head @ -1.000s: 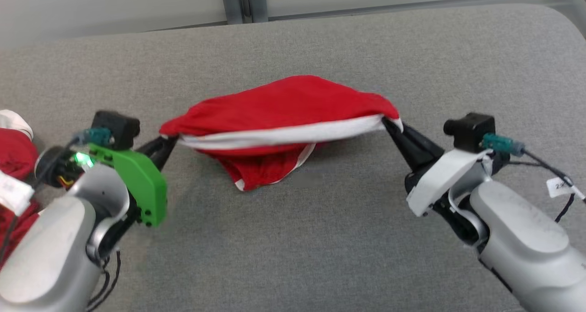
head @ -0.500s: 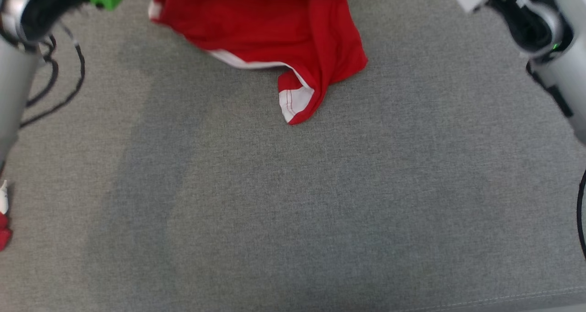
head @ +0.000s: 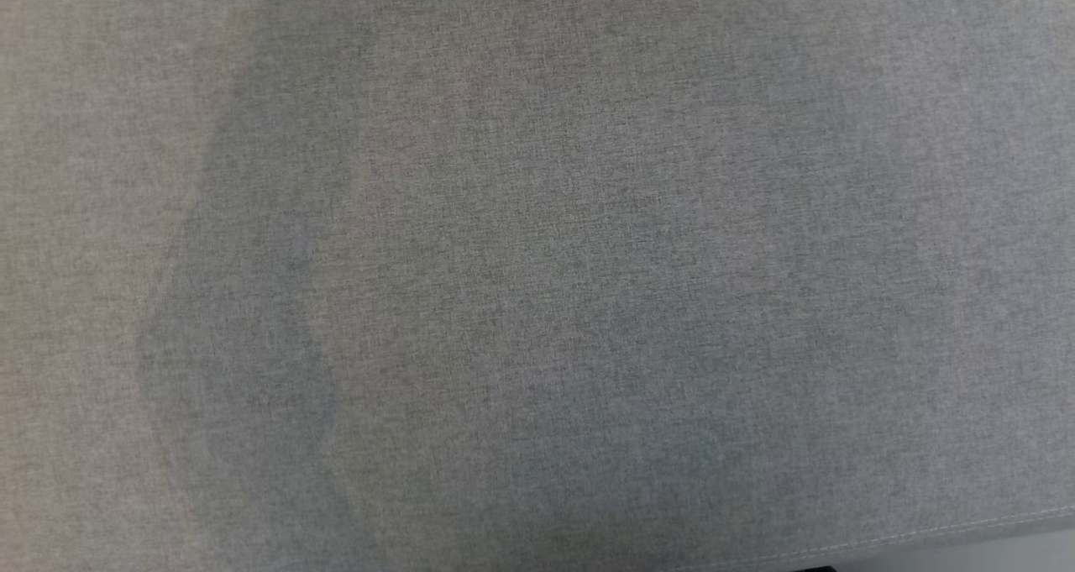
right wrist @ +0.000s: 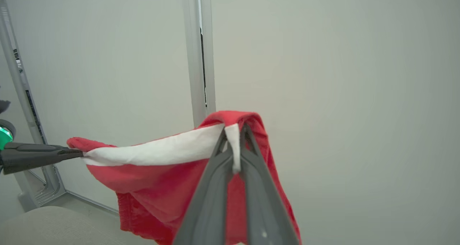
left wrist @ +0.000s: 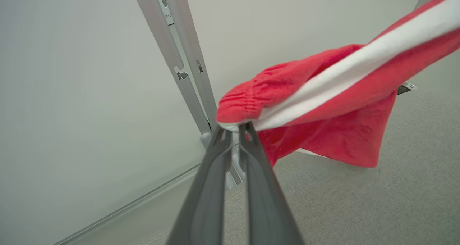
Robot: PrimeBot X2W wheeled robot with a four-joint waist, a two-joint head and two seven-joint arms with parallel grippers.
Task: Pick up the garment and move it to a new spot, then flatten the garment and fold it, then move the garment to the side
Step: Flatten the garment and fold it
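Observation:
The garment (left wrist: 323, 104) is red with a white stripe and hangs in the air above the grey surface. My left gripper (left wrist: 233, 129) is shut on one end of its white-striped edge. My right gripper (right wrist: 233, 131) is shut on the other end of that edge, the red cloth (right wrist: 158, 191) drooping below it. In the right wrist view the left gripper (right wrist: 77, 152) comes in from the left, pinching the stripe's far end. The stripe is stretched between the two grippers.
The head view looks down on bare grey fabric surface (head: 537, 270) with its seamed front edge (head: 924, 538) at the lower right. Behind the garment stand a pale wall and grey vertical posts (left wrist: 179, 58), (right wrist: 199, 50).
The arms have moved up and away, so garment and arms have left the head camera's view. Both grippers have lifted the garment off the surface, still holding its ends.

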